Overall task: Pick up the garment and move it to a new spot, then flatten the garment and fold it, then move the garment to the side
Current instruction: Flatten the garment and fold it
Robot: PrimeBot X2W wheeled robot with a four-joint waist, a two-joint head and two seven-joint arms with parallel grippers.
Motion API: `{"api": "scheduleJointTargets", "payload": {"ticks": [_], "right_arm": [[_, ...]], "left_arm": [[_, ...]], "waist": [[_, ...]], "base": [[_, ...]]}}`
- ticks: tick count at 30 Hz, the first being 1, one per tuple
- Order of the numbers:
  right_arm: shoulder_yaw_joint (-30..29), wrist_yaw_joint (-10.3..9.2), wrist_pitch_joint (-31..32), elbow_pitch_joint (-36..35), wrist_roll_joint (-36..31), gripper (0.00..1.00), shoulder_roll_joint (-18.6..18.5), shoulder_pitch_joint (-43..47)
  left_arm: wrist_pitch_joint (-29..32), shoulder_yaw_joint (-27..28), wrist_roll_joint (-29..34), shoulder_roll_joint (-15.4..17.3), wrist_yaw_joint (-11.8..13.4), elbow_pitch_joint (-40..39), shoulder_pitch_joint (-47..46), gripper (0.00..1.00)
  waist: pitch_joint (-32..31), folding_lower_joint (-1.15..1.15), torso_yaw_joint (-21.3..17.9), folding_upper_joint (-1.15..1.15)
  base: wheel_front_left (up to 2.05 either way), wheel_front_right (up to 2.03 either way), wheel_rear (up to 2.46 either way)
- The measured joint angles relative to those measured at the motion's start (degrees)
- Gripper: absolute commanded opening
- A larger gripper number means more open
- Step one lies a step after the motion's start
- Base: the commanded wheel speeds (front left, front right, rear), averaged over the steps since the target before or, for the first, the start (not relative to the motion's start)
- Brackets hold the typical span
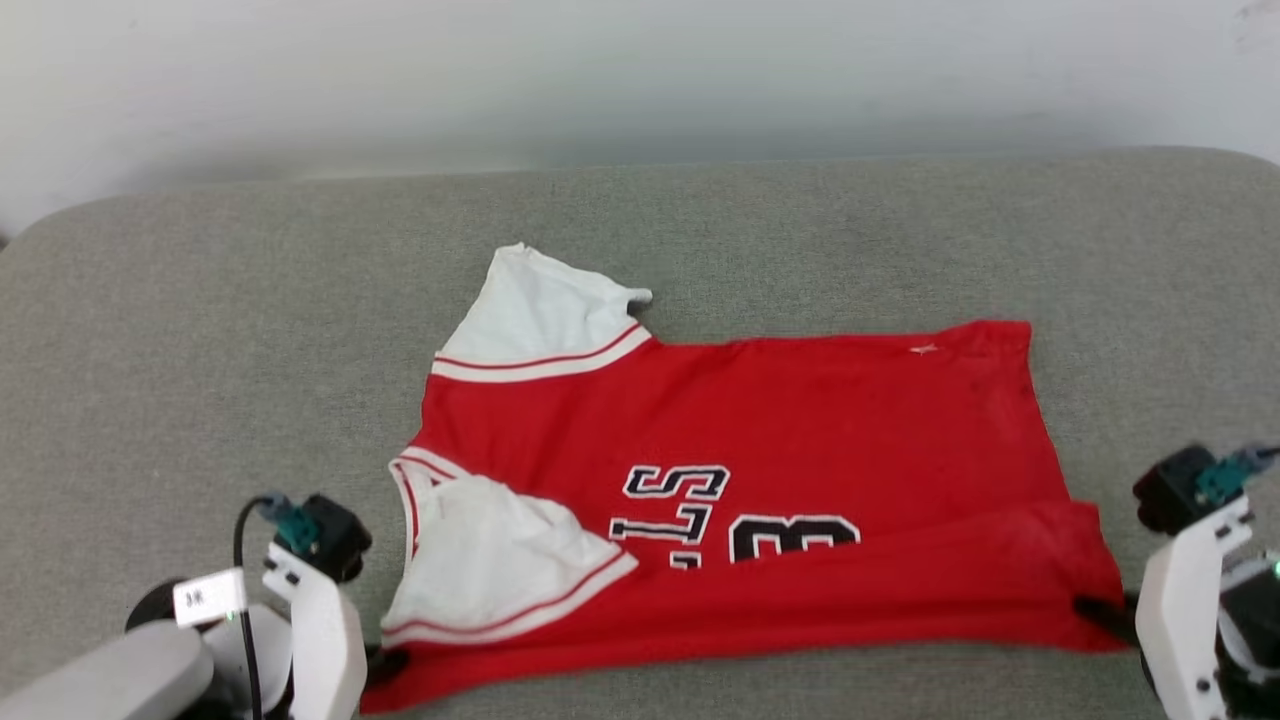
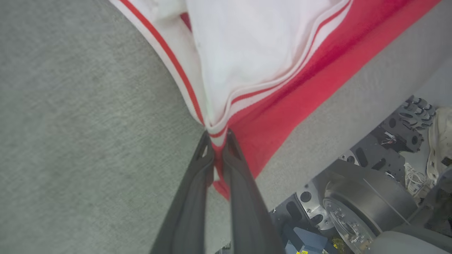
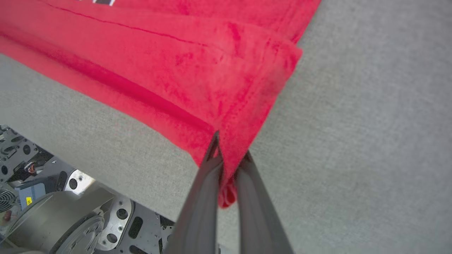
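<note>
**1. Workpiece.** The jersey [image 1: 800, 420] lies on the grey fabric-covered surface [image 1: 200, 330], roughly centre of the head view. Neck end is toward robot's left, hem end toward robot's right. The body is mostly flat. The near long edge is doubled over onto the front and hides the lower part of the black lettering [image 1: 690, 510].

**2. Sleeves.** The far sleeve [image 1: 540, 320] is white and spread flat, pointing away from the robot. The near sleeve [image 1: 490, 560] is white and laid back over the chest, its striped trim running diagonally.

**3. L claw.** The left gripper [image 2: 216, 137] is at the jersey's near-left corner. Its fingers are closed tight on fabric: left wrist cam shows red-and-white trim and red cloth pinched between the tips, with a small red tail hanging out lower down between the fingers. The tips are a little above the surface, near the front edge.

**4. R claw.** The right gripper [image 3: 229, 148] is at the near-right hem corner. It is clamped on stacked red fabric, and a small red bunch shows between the fingers below the tips. The cloth fans out from the pinch pt.

**5. Misc.** Both wrist cams show the metal robot base [image 3: 53, 218] past the surface's front edge.
</note>
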Motion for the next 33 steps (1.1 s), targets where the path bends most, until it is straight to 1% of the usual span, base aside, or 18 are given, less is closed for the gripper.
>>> {"api": "scheduleJointTargets", "payload": {"ticks": [3,6,7,8,9,13,15,18,20,24,28,29,31,33], "right_arm": [[-0.70,0.00,0.18,-0.66,0.22,0.00,0.01,3.67],[-1.56,0.00,-0.09,-0.41,-0.92,0.00,0.67,6.49],[-1.80,0.00,-0.09,-0.05,-1.14,0.00,1.27,7.28],[-2.14,0.00,-0.29,0.30,-1.14,0.45,2.04,8.02],[-2.66,0.00,-0.79,0.51,-1.30,1.00,2.82,8.54],[-5.69,-0.01,-5.64,-0.55,-4.03,1.00,4.57,8.58],[-7.19,-0.01,-8.62,-1.46,-6.00,1.00,4.82,8.16],[-12.16,-0.01,-14.74,-1.99,-9.93,1.00,6.71,6.82],[-15.97,-0.01,-18.79,-2.47,-12.79,1.00,9.04,5.89],[-22.01,-0.01,-25.07,-4.92,-18.02,1.00,14.45,4.52],[-26.28,-0.01,-29.72,-8.44,-23.24,1.00,19.71,4.03],[-28.08,-0.01,-31.44,-10.29,-25.28,1.00,22.23,4.04],[-29.11,-0.01,-32.68,-12.14,-27.26,1.00,24.16,4.15],[-29.33,-0.01,-33.11,-13.89,-28.54,1.00,25.50,4.64]], "left_arm": [[-0.57,-0.81,-0.20,0.14,0.97,-0.46,2.31,0.00],[-1.74,-1.19,-0.82,-0.04,1.78,-0.36,4.32,0.00],[-2.14,-1.27,-0.69,-0.16,1.92,-0.10,4.57,0.38],[-2.54,-1.26,-0.56,-0.29,2.32,0.21,4.70,1.00],[-3.01,-1.22,-0.52,-0.41,2.41,0.47,4.83,1.00],[-4.78,-0.45,-0.48,-0.49,2.55,0.32,5.18,1.00],[-6.66,1.26,-0.67,0.25,3.36,-0.11,4.71,1.00],[-7.93,3.53,-0.52,1.76,3.68,-1.55,2.26,1.00],[-8.89,5.21,-0.09,2.40,4.19,-2.32,0.31,1.00],[-11.31,8.80,2.90,3.32,4.87,-2.43,-5.66,1.00],[-13.54,11.92,6.11,1.77,6.26,-0.49,-12.38,1.00],[-13.43,12.68,7.26,0.62,6.64,0.69,-15.38,1.00],[-12.26,13.14,7.66,-0.51,6.58,2.25,-18.39,1.00],[-10.12,13.25,8.15,-1.38,5.97,3.76,-21.49,1.00]], "waist": [[0.02,0.00,-0.13,0.00],[0.35,0.00,-0.37,0.00],[0.47,0.00,-0.44,0.00],[0.56,0.00,-0.49,0.00],[0.61,0.00,-0.54,0.00],[0.41,0.00,-0.68,0.00],[0.18,0.00,-0.75,0.00],[-0.06,0.00,-0.85,0.00],[0.08,0.00,-0.97,0.00],[1.18,0.00,-1.37,0.00],[3.13,0.00,-2.08,0.00],[4.34,0.00,-2.58,0.00],[5.66,0.00,-3.15,0.00],[7.12,0.00,-3.77,0.00]], "base": [[0.00,0.00,0.00],[0.00,0.00,0.00],[0.00,0.00,0.00],[0.00,0.00,0.00],[0.00,0.00,0.00],[0.00,0.00,0.00],[0.00,0.00,0.00],[0.00,0.00,0.00],[0.00,0.00,0.00],[0.00,0.00,0.00],[0.00,0.00,0.00],[0.00,0.00,0.00],[0.00,0.00,0.00],[0.00,0.00,0.00]]}}
